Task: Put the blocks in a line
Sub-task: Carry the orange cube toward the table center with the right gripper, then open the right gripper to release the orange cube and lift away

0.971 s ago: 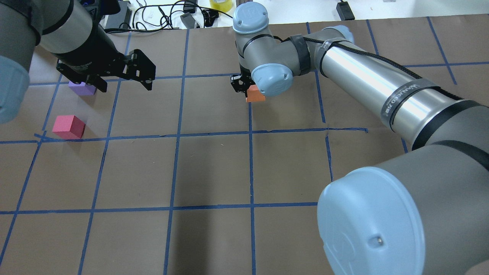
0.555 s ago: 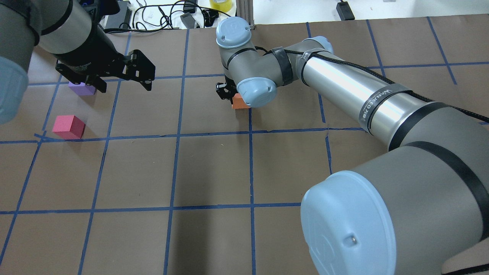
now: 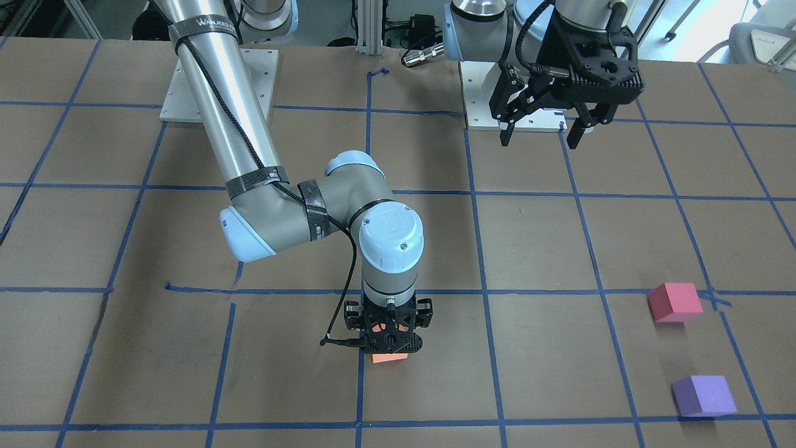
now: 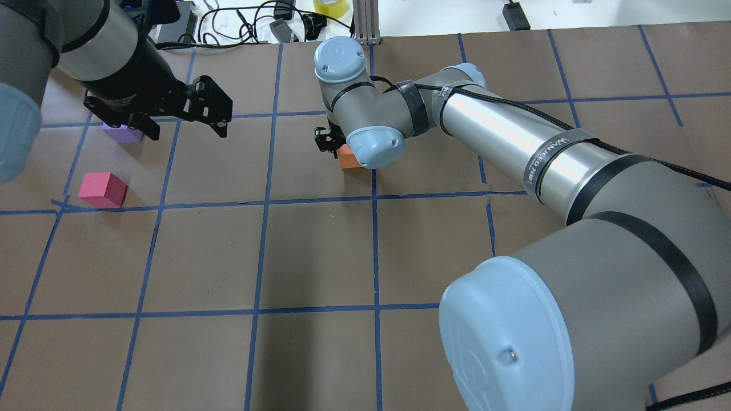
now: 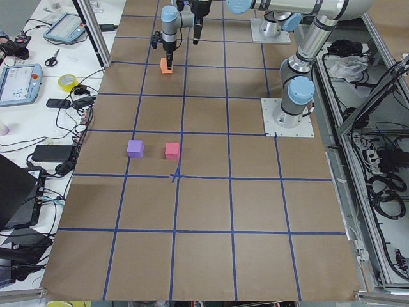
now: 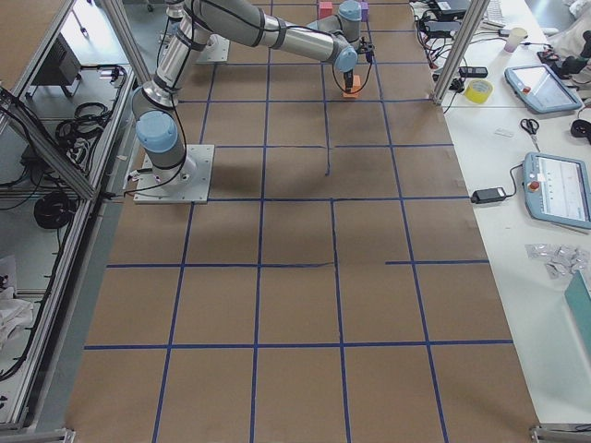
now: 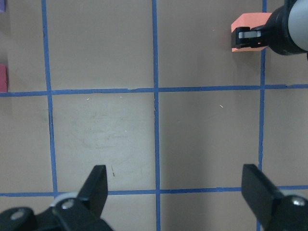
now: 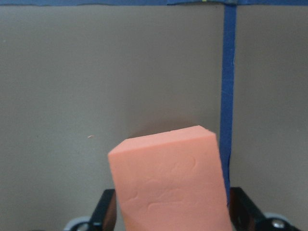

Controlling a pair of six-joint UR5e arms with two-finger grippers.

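Note:
My right gripper is opening around the orange block, low over the brown table, beside a blue tape line. The block fills the right wrist view and shows in the overhead view. The pinkish-red block and the purple block sit apart at the robot's far left; both also show in the front view, pinkish-red and purple. My left gripper is open and empty, raised high above the table, well away from the purple block.
The table is brown paper with a blue tape grid. Cables and a yellow tape roll lie past the far edge. An aluminium post stands at the far edge. The arm base plates are on the robot's side.
My right arm has carried the orange block leftward in the overhead view, across the blue tape line. My left arm and the other two blocks have not moved.

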